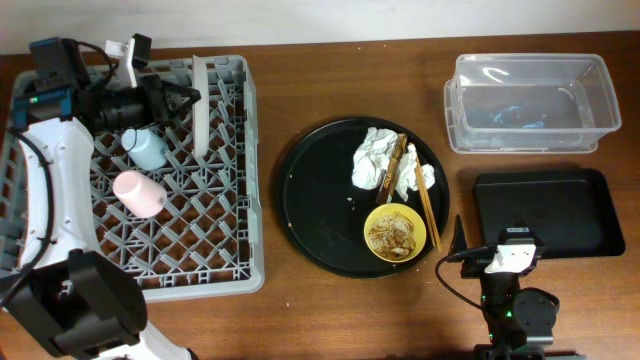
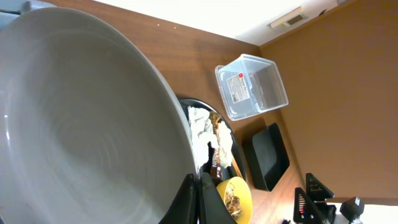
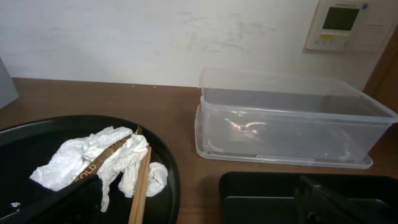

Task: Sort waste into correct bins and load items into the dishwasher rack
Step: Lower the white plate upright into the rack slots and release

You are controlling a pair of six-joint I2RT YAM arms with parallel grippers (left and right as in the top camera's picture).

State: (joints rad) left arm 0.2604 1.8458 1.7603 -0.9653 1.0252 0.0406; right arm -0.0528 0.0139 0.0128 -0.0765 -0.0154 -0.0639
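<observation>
Now the left gripper is above the back of the rack, its fingers pinching the rim of the plate. The plate stands on edge there, just right of the blue cup. Whether its lower edge touches the rack's pegs I cannot tell. The blue cup lies in the rack's back left part, and the pink cup lies on its side just in front of it, near the rack's middle. Just right of the rack sits the round tray. On it, away from the rack, are the crumpled napkins, with the chopsticks lying across and beside them. The bowl stands at the tray's front, with brownish scraps inside it. Well right of the rack, past the round tray, the tub stands at the back and the black tray in front of it. The right gripper hangs at the table's front edge, far right of the rack and just before the black tray, with its fingers spread wide and nothing between them.
</observation>
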